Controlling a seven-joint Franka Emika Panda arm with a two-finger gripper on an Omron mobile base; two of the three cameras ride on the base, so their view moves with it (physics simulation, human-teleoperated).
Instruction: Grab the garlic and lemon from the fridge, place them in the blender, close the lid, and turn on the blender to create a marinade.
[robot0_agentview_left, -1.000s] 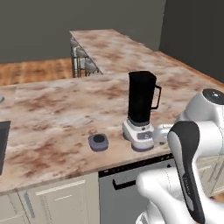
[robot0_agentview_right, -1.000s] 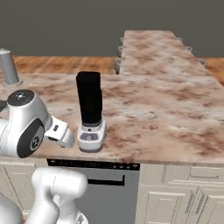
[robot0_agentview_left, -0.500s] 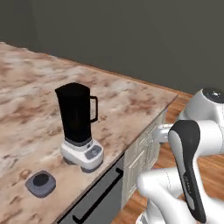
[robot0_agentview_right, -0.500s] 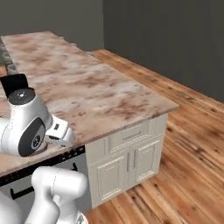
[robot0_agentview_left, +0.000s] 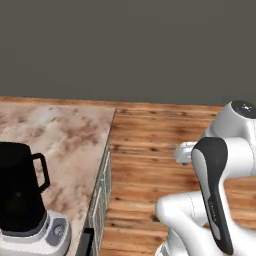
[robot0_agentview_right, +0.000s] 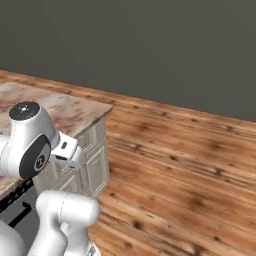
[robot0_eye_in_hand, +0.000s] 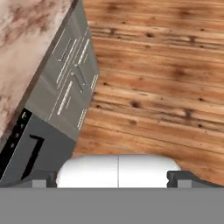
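The blender (robot0_agentview_left: 24, 202) stands on the marble bench (robot0_agentview_left: 70, 145) at the arm's left. The hand (robot0_eye_in_hand: 118, 177) is wide open and empty, aimed down at the wood floor (robot0_eye_in_hand: 166, 78) — no fridge, garlic or lemon visible.

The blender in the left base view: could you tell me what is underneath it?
The blender stands on the marbled countertop; grey cabinet fronts show below the edge. Their contents are hidden.
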